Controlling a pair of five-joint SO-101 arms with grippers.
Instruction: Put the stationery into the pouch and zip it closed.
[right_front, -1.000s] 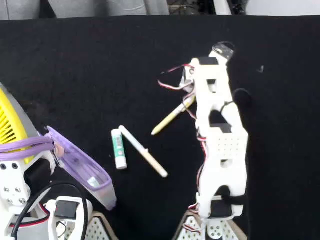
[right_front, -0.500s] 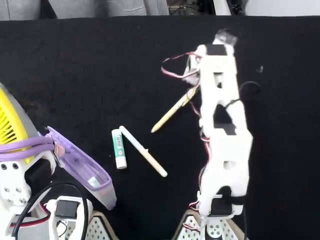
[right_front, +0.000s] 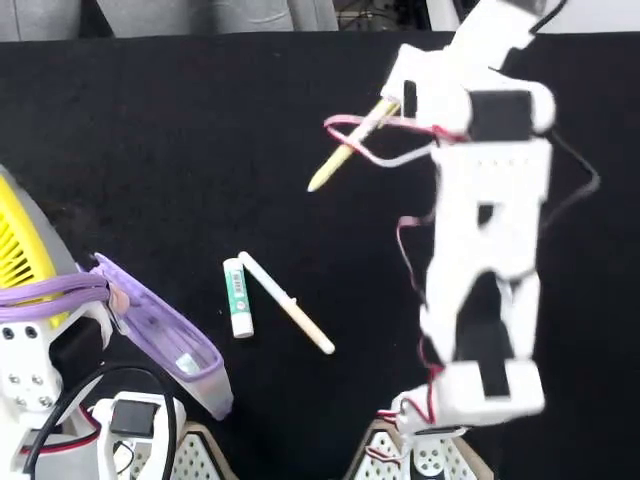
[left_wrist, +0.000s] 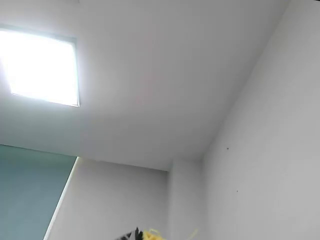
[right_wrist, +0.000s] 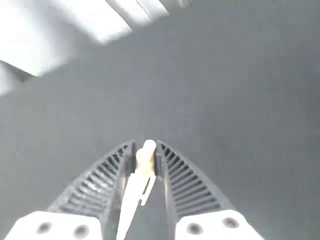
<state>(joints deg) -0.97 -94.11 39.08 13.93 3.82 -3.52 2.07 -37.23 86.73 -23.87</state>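
My right gripper (right_front: 393, 100) is raised over the far middle of the black table (right_front: 150, 130), shut on a cream pen (right_front: 348, 148) that slants down to the left. In the right wrist view the pen (right_wrist: 142, 170) sits pinched between the ribbed fingers of the gripper (right_wrist: 145, 147). A second cream pen (right_front: 288, 303) and a white glue stick (right_front: 238, 297) lie side by side at the near middle. The purple pouch (right_front: 165, 335) is tilted at the near left, resting against my left arm (right_front: 55, 290).
Red and white cables (right_front: 360, 135) loop off the right arm near the held pen. The arm bases (right_front: 420, 455) stand at the near edge. The left wrist view faces a ceiling with a bright light panel (left_wrist: 42, 67).
The right arm has risen and swung toward the far side, lifting the cream pen off the table. The pouch, glue stick and other pen have stayed put.
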